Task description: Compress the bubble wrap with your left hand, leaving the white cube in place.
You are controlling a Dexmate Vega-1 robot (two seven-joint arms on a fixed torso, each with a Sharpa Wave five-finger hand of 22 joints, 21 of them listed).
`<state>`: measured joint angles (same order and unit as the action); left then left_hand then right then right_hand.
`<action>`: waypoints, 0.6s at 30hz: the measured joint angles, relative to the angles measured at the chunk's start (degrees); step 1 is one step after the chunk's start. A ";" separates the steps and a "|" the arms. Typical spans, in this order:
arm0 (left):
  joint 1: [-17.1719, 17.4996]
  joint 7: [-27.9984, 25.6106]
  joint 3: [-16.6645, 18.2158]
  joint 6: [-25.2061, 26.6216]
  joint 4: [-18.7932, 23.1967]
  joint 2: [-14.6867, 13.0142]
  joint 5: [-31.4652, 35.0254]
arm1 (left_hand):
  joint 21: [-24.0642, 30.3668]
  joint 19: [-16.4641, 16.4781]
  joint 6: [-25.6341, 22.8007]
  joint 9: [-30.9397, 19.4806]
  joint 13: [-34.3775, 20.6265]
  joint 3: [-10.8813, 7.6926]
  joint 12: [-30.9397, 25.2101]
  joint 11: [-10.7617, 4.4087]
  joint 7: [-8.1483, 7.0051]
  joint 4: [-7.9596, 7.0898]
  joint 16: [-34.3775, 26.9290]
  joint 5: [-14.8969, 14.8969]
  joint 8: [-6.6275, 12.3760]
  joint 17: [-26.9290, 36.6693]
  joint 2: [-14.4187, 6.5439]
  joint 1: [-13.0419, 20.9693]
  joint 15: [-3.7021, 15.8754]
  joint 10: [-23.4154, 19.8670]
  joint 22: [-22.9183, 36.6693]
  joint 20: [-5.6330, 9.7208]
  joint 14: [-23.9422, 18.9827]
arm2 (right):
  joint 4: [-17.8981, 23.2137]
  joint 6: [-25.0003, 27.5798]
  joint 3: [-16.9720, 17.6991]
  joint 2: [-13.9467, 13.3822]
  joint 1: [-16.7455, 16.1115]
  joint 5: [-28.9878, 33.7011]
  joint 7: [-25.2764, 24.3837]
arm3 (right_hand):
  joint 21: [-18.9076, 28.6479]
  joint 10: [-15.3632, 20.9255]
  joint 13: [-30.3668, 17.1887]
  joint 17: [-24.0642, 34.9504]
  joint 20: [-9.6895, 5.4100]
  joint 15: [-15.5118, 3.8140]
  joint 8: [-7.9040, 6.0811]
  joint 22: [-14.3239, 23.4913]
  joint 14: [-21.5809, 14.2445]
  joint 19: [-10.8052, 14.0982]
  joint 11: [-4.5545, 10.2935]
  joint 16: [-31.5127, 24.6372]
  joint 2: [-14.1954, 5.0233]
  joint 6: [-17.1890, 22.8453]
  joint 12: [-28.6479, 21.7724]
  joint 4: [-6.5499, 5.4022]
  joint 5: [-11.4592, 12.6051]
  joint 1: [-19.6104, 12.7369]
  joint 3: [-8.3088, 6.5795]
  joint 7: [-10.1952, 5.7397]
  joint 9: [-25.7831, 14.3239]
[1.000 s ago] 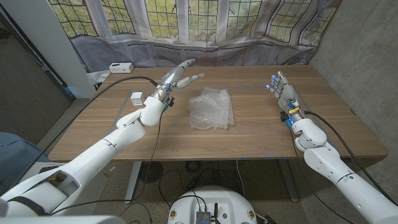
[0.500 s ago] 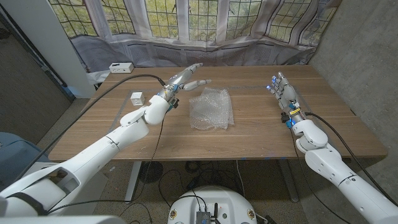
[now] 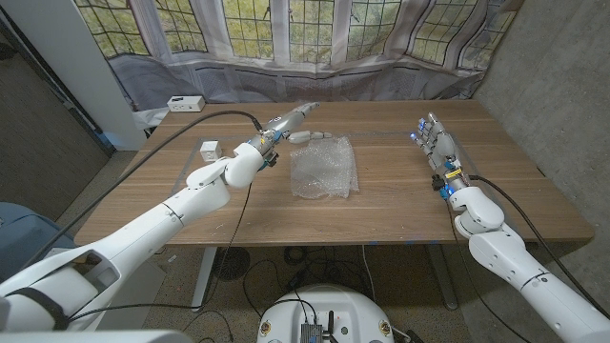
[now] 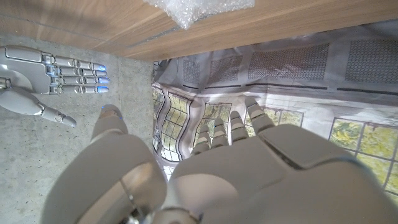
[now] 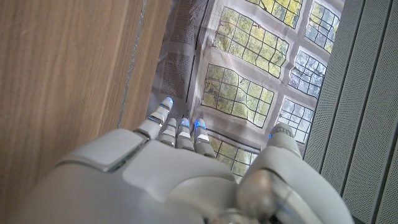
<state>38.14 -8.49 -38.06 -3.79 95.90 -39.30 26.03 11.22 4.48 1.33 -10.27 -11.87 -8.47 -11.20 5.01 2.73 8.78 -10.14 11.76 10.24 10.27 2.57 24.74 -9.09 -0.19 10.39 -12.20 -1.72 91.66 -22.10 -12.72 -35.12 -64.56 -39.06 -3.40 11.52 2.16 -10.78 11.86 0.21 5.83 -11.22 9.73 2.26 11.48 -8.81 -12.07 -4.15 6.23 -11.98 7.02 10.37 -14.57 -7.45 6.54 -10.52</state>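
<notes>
A crumpled sheet of clear bubble wrap point(image 3: 323, 167) lies in the middle of the wooden table point(image 3: 400, 200). A corner of the bubble wrap point(image 4: 199, 7) also shows in the left wrist view. My left hand point(image 3: 286, 126) hovers above the table just beyond the wrap's far left corner, open, fingers stretched toward the windows, holding nothing. The small white cube point(image 3: 209, 150) sits on the table to the left of that arm. My right hand point(image 3: 434, 143) stays at the table's right side, fingers straight and apart, holding nothing; the right hand point(image 4: 46, 74) shows in the left wrist view too.
A white box point(image 3: 184, 103) sits at the table's far left corner. A black cable point(image 3: 191, 124) runs along my left arm. Grey curtain and leaded windows point(image 3: 315, 38) stand behind the table; a grey wall point(image 3: 562, 105) is on the right.
My left hand has moved to the right and down, from beside the cube to the wrap's far left corner. The wrap, the cube and my right hand have not moved.
</notes>
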 measured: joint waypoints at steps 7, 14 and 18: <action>-0.46 1.92 -1.07 2.68 1.19 -0.03 1.83 | 0.00 0.00 -0.96 0.00 0.00 0.17 0.00 0.00 -0.95 0.17 0.00 0.40 0.63 0.00 0.70 0.70 -0.02 0.00 0.00 0.00 0.02 | 0.57 -0.18 0.19 -0.01 -0.80 -0.01 -0.27 | 0.00 0.00 0.00 0.00 0.00 0.00 0.00 0.00 0.00 0.00 0.00 0.00 0.00 0.21 0.00 0.00 0.00 0.00 0.00 -0.21 0.00; -0.69 3.35 -1.96 5.44 1.95 0.26 3.26 | 0.00 0.22 -1.64 0.00 0.01 0.17 -0.28 0.00 -1.63 0.17 0.00 0.44 0.63 0.00 0.98 0.98 -0.31 0.00 0.00 -0.21 0.31 | 1.42 -0.18 0.56 -0.42 -1.69 0.09 -0.62 | -0.30 0.03 -0.25 0.00 0.21 0.00 0.00 0.00 0.00 0.21 0.03 0.00 0.00 0.21 0.00 0.00 0.00 0.00 0.00 -0.21 0.00; -0.91 3.62 -2.70 6.90 2.15 0.64 4.31 | 0.00 0.22 -1.63 0.00 0.01 0.17 -0.28 0.00 -2.06 0.17 0.00 0.44 0.63 0.00 1.29 1.27 -0.28 0.00 0.00 -0.21 0.33 | 1.98 -0.07 0.82 -0.68 -2.21 0.17 -0.99 | -0.30 0.63 -0.30 0.00 0.21 0.23 0.00 0.00 -0.23 0.21 0.01 0.00 0.22 0.21 0.00 0.00 0.00 -0.23 0.00 -0.21 0.00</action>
<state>37.24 -4.88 -40.77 3.10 98.05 -38.66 30.34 11.22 4.70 -0.30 -10.26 -11.86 -8.30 -11.48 5.01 0.66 8.95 -10.14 12.19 10.86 10.27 3.86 26.01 -9.37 -0.20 10.39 -12.41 -1.40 93.64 -22.17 -11.90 -35.81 -66.77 -38.89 -4.38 11.22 2.78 -11.08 11.85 0.41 6.06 -11.22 9.73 2.03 11.68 -8.80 -12.07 -3.93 6.44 -11.98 7.02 10.37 -14.80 -7.45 6.33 -10.51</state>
